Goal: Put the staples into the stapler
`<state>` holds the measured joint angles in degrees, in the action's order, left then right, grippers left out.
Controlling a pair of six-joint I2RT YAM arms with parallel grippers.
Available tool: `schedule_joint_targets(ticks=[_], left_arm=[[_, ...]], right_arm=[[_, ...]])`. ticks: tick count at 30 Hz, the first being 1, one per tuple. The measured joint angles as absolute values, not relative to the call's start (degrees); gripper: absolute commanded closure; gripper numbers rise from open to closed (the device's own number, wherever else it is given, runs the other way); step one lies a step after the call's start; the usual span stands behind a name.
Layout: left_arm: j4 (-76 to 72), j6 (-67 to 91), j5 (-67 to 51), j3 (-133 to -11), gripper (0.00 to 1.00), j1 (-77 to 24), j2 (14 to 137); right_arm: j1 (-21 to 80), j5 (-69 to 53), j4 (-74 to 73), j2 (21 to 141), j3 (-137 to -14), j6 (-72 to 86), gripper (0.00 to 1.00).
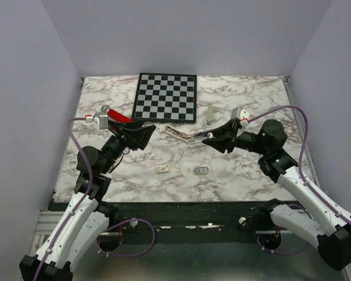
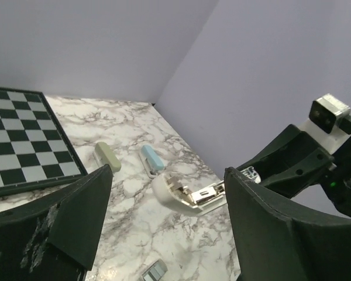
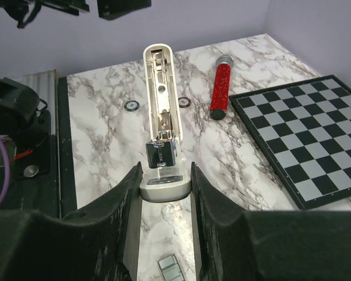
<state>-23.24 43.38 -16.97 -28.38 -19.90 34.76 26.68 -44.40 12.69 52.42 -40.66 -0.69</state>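
While the staples (image 1: 201,170) lay on the table (image 1: 251,175) near the middle of its near edge, the stapler (image 1: 184,133) was spread open beyond them, seemingly to bare its channel. The right gripper (image 3: 165,172) pinched one free end, likely steadying it; the left gripper (image 1: 143,134), jaws wide and empty, looked free to fetch the staples.

The overhead camera looks down from behind the arms across the whole counter (image 1: 105,170). Each wrist camera peers low and close between its own jaws; all three share the stapler (image 1: 184,134) and chessboard (image 1: 165,96).
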Motion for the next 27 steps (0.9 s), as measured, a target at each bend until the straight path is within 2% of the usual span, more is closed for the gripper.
schedule_joint_targets(ticks=[4, 13, 18, 23, 27], left_arm=[[-18.1, 37.1, -20.3, -35.2, 0.06, -21.0, 36.9], [-1.3, 11.7, -30.7, -52.1, 0.08, -35.4, 50.4], [9.5, -1.7, -34.1, -59.1, 0.08, -37.9, 57.2], [19.9, -13.5, -35.3, -65.5, 0.16, -38.8, 62.6], [27.6, -21.2, -35.7, -69.6, 0.27, -39.6, 66.3]], right_arm=[[26.7, -44.4, 11.8, 53.0, -40.7, -1.7, 0.99], [27.1, -48.6, 11.4, 54.9, -40.7, -2.7, 0.99], [28.1, -50.9, 10.7, 55.5, -40.8, -4.0, 0.99], [28.8, -52.2, 10.2, 55.7, -40.8, -4.6, 0.99], [28.9, -52.7, 10.1, 55.7, -40.8, -4.8, 0.99]])
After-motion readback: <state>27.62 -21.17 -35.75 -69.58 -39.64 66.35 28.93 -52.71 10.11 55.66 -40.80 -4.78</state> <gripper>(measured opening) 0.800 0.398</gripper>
